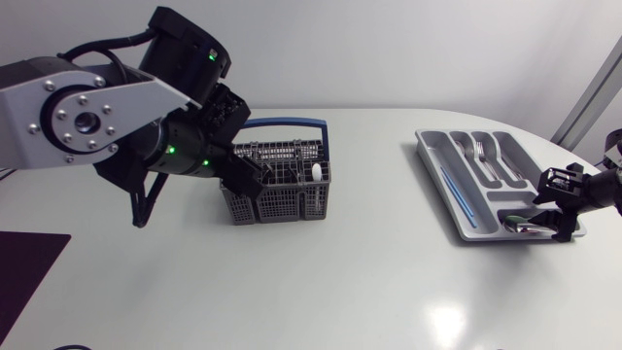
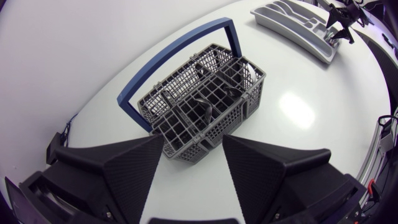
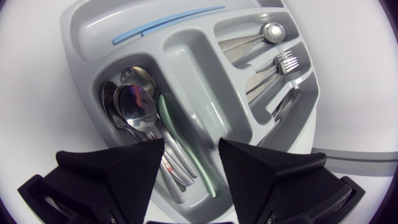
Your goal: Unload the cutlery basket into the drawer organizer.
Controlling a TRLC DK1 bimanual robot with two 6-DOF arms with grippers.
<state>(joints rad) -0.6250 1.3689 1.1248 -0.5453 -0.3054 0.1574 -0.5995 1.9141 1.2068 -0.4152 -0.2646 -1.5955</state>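
Just ahead of left hand (image 2: 193, 148), cutlery basket (image 2: 202, 102), right hand (image 3: 189, 149) above organizer (image 3: 186, 68)

Silver-grey left arm (image 1: 92, 117) with screw-studded round joint cap, black cables, green lights; matte black wedge fingers (image 2: 134, 168).

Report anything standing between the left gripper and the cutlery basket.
Nothing visible does. The left gripper hangs with open fingers just above the near edge of the cutlery basket. The blue handle arches along the basket's far side, beyond the fingers' way in.
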